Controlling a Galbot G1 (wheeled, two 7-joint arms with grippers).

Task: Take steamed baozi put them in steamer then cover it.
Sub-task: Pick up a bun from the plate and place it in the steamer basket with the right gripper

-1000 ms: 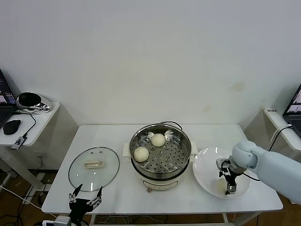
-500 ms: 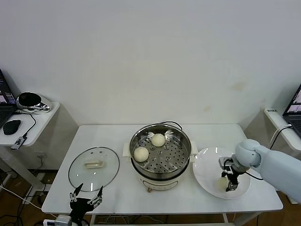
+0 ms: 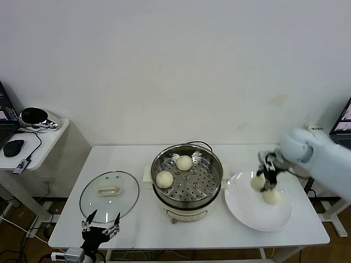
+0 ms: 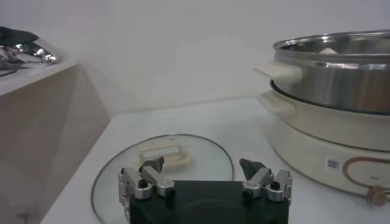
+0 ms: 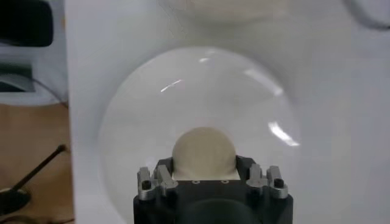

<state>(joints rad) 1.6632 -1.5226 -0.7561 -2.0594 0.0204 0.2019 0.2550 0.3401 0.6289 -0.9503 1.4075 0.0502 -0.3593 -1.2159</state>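
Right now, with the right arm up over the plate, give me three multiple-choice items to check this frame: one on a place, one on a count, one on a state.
1. Where is the glass lid?
A. On the steamer
B. Flat on the table, on the robot's left of the steamer
C. On the white plate

2. How many baozi lie in the steamer?
A. None
B. Two
C. Four

3. What is the right gripper doing?
A. Shut on a baozi above the plate
B. Open over the lid
C. Resting inside the steamer

Answers:
1 B: the lid lies on the table beside the uncovered steamer.
2 B: two baozi sit on its perforated floor.
3 A: the right gripper clasps the held baozi between its fingers, with the plate beneath.
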